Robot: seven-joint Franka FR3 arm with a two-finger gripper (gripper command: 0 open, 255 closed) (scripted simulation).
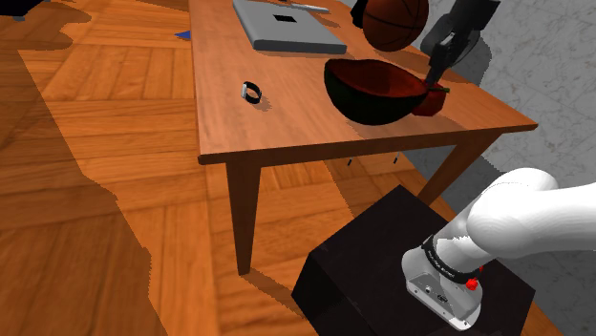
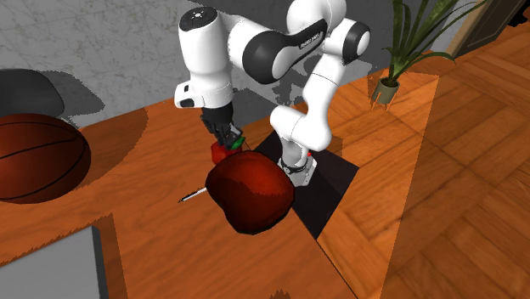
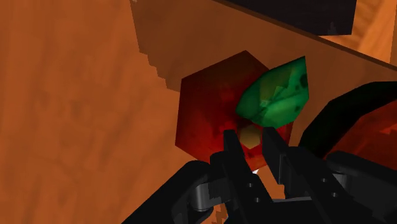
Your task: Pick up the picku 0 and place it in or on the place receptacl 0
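The red apple (image 1: 435,98) (image 2: 219,153) (image 3: 210,121) sat near the table's (image 1: 287,115) edge closest to the stand (image 1: 382,258), toward the corner at the shoulder view's right. It lay just beside the dark bowl (image 1: 372,91) (image 2: 250,191) (image 3: 343,105); whether the two touched could not be told. A green leaf (image 3: 277,98) rose from its crown next to a short yellowish stem.

The gripper (image 1: 439,76) (image 2: 228,136) (image 3: 251,143) stood over the apple from above, its fingers (image 3: 232,146) drawn close and apparently clenched on that stem.

The apple looked light and rigid, with a smooth faceted skin that might slip. A hold on the stem alone seemed slight, so the fruit could swing or twist. A grip lower, across the body, would probably be surer.

Farther along the table lay a basketball (image 1: 396,21) (image 2: 38,157) and a flat grey slab (image 1: 287,27).
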